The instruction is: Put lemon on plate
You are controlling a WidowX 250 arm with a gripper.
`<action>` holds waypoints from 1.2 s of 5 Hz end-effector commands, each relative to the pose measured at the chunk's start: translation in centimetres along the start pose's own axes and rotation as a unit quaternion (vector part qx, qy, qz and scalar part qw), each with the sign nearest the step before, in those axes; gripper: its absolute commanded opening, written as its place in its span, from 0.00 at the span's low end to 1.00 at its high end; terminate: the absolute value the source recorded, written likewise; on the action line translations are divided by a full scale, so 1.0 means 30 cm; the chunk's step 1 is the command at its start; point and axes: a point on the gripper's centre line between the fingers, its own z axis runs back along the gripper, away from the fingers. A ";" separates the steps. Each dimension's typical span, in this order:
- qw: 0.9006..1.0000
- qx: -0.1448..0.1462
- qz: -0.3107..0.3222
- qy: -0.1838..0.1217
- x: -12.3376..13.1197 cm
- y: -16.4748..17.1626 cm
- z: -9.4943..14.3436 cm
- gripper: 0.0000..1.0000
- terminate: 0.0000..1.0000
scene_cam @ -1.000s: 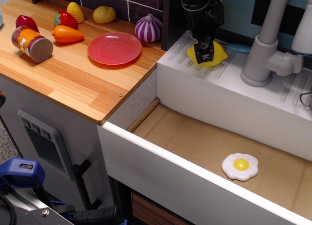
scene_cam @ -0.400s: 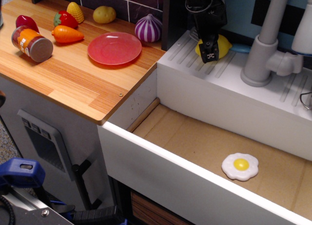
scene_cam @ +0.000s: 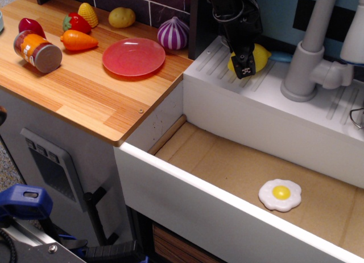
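Behind the sink basin, on the white ridged ledge (scene_cam: 318, 112), I'm seeing the gripper (scene_cam: 245, 66) hanging right over the lemon (scene_cam: 259, 57), its black fingers covering the lemon's near side; I cannot tell whether they are clamping it. Well apart to the left, the plate (scene_cam: 133, 56) is sitting on the wooden counter (scene_cam: 85, 98), beside the purple onion (scene_cam: 173, 33).

Lemon (scene_cam: 257, 57) right of plate (scene_cam: 133, 56)
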 end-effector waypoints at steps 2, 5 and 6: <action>0.997 0.012 0.040 0.061 -0.012 -0.063 0.206 0.00 0.00; 0.986 0.111 0.012 0.127 -0.325 0.027 0.429 0.00 0.00; 0.988 0.054 -0.014 0.144 -0.388 0.120 0.408 0.00 0.00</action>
